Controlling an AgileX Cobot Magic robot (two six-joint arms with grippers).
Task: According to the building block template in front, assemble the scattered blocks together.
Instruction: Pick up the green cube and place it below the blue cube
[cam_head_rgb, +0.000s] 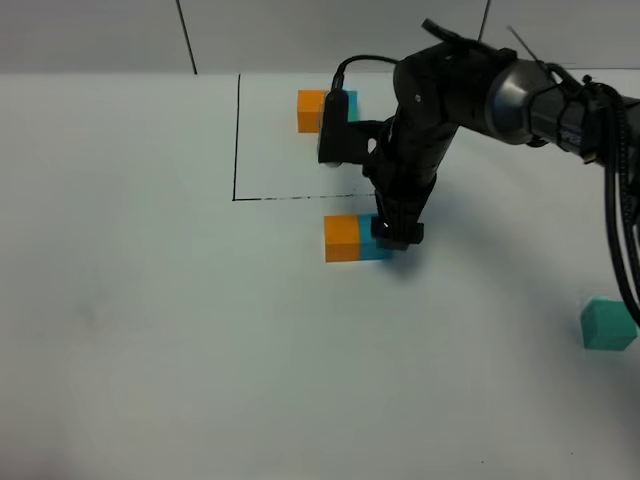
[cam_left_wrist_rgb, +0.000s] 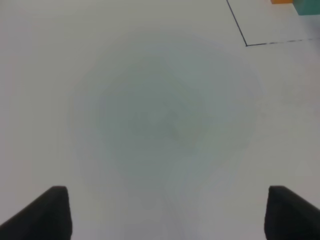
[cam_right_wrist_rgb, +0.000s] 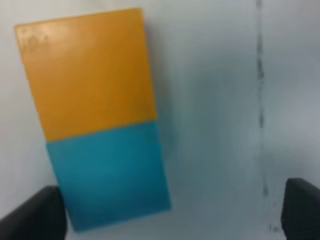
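The building block template (cam_head_rgb: 312, 110) lies at the back inside a thin black frame (cam_head_rgb: 237, 140); its orange and teal cubes show, the rest is hidden behind my right arm. Just in front of the frame, a loose orange block (cam_head_rgb: 342, 238) and a blue block (cam_head_rgb: 375, 245) sit side by side, touching. My right gripper (cam_head_rgb: 397, 235) hovers over the blue block (cam_right_wrist_rgb: 112, 175), jaws open wide, with the orange block (cam_right_wrist_rgb: 90, 70) beyond it. The teal-green block (cam_head_rgb: 608, 325) lies alone far right. My left gripper (cam_left_wrist_rgb: 167, 210) is open over bare table.
The white table (cam_head_rgb: 150, 330) stretches around the blocks. A corner of the black frame (cam_left_wrist_rgb: 260, 44) and the edge of the template (cam_left_wrist_rgb: 300, 4) show in the left wrist view. Dark cables (cam_head_rgb: 625, 230) hang at the right edge.
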